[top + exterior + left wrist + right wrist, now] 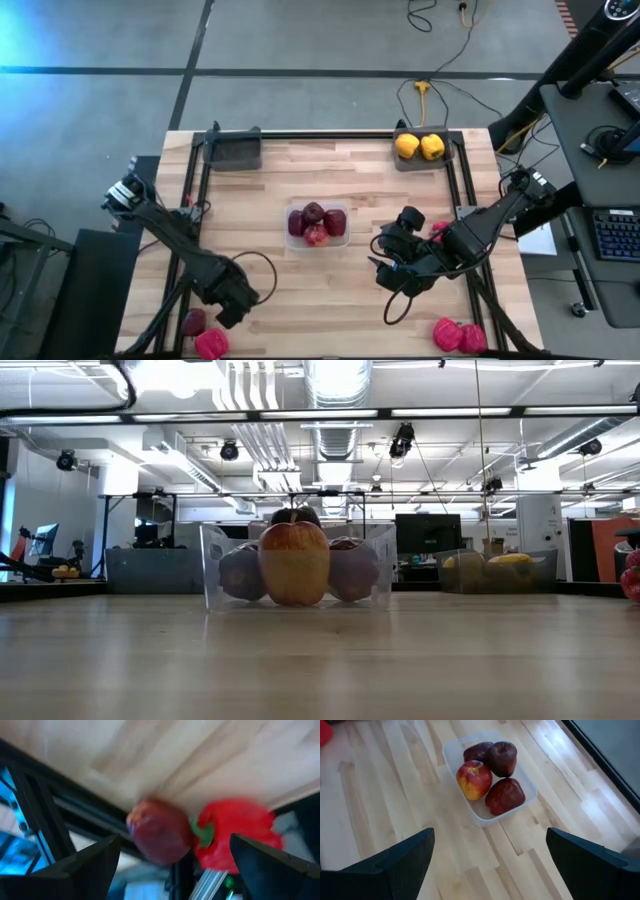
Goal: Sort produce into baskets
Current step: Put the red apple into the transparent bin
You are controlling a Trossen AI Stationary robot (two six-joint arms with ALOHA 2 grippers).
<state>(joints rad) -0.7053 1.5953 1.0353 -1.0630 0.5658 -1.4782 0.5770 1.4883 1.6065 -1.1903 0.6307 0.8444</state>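
While both arms are over the wooden table (330, 290), nothing is held by either of them. The left gripper (232, 303) is near the front left corner of the table, and in its wrist view its two dark fingers (85, 865) stand wide apart with nothing between them. Just ahead of it, at the table edge, lie a dark red apple (160, 831) and a red bell pepper (232, 832), touching each other. The right gripper (393, 275) is at the right of the middle of the table, also with fingers (402, 857) spread wide and empty, and it looks toward the clear plastic container (470, 745).

This container stands in the middle of the table and holds four apples (316, 224); one of them (474, 780) is partly yellow, the others are dark red. At the back left corner stands a dark grey tray (233, 150) with no produce seen in it. At the back right corner a second grey tray (405, 160) holds the two yellow bell peppers (419, 146), side by side. Two more red bell peppers (458, 335) lie at the front right edge of the table, and another red one (438, 230) shows partly behind the right arm.
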